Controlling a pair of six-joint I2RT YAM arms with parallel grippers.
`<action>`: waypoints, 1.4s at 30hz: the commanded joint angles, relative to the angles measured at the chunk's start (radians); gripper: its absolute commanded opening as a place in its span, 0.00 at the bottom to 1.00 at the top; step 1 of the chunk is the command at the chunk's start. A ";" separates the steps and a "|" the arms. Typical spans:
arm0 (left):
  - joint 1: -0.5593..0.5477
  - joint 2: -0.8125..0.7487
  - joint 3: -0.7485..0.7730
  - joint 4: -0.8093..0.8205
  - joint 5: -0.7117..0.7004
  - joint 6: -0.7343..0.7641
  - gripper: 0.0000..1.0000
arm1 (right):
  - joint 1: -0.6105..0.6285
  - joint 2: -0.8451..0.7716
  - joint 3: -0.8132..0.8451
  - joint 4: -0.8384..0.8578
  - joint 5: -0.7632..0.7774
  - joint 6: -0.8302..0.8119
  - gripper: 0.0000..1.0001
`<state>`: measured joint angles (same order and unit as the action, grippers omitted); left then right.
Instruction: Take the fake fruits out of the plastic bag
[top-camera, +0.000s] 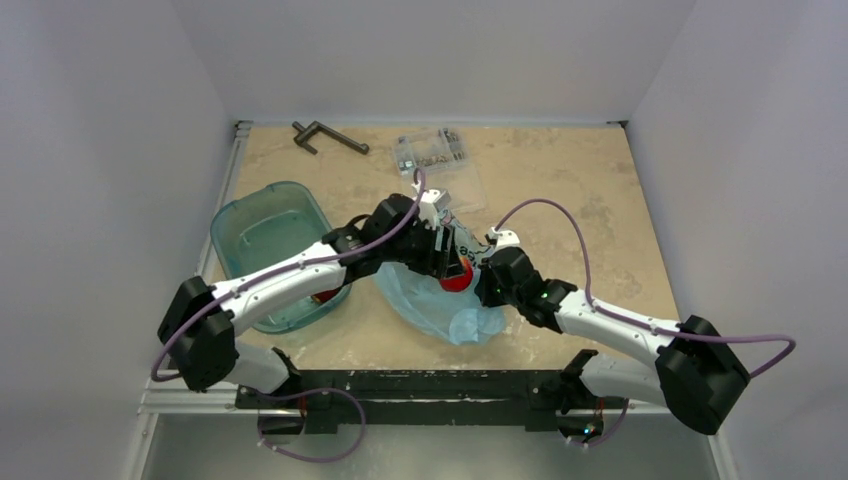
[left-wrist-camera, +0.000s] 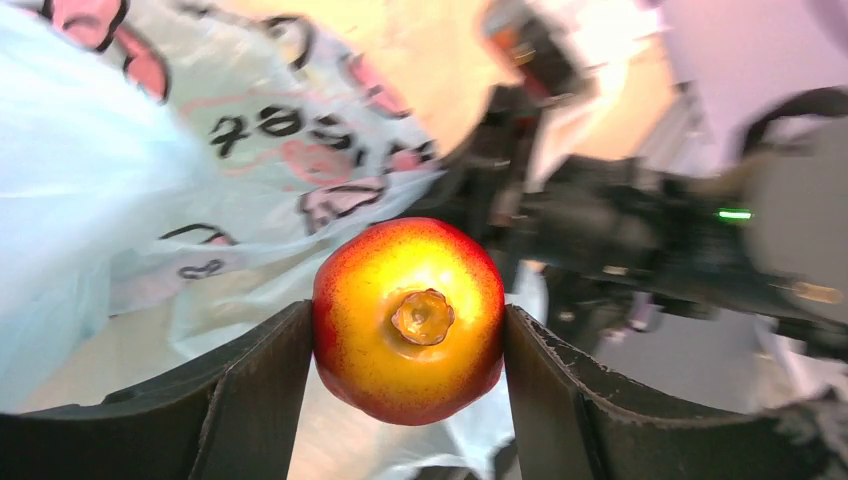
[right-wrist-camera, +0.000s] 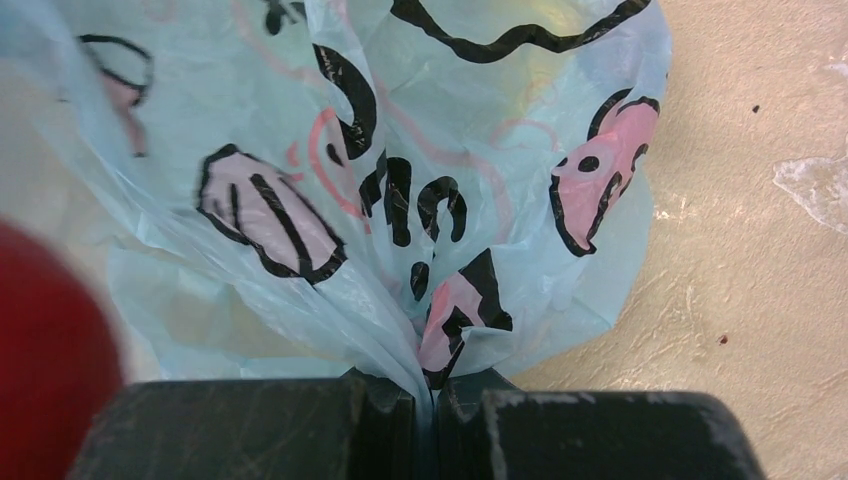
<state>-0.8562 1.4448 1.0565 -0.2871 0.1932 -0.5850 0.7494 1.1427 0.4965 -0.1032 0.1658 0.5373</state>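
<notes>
- Top: plastic bag (top-camera: 440, 308) crumpled mid-worktop (top-camera: 560, 180), red apple (top-camera: 458, 276) at its mouth.
- Left wrist: left hand (left-wrist-camera: 408, 335) pinching apple by its sides, likely to lift it out.
- Right wrist: right hand (right-wrist-camera: 432, 405) pressed together on bag film, probably anchoring it.

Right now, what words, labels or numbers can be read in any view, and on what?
No text reads clearly.
plastic bag: black and pink printed characters in both wrist views, crumpled or blurred; unreadable.
clear box: anything on it is too small to read.
apple: no marking.
</notes>
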 joint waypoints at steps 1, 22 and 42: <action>0.066 -0.080 -0.040 0.218 0.297 -0.142 0.06 | -0.004 -0.025 -0.010 0.025 0.014 -0.011 0.00; 0.170 -0.586 0.107 -0.612 -0.590 0.173 0.00 | -0.004 -0.021 -0.009 0.027 0.007 -0.013 0.00; 0.399 -0.066 0.038 -0.530 -0.903 0.032 0.00 | -0.004 -0.031 -0.015 0.033 0.005 -0.016 0.00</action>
<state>-0.5068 1.2945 1.0512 -0.8497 -0.6937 -0.4992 0.7494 1.1355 0.4877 -0.0956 0.1654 0.5335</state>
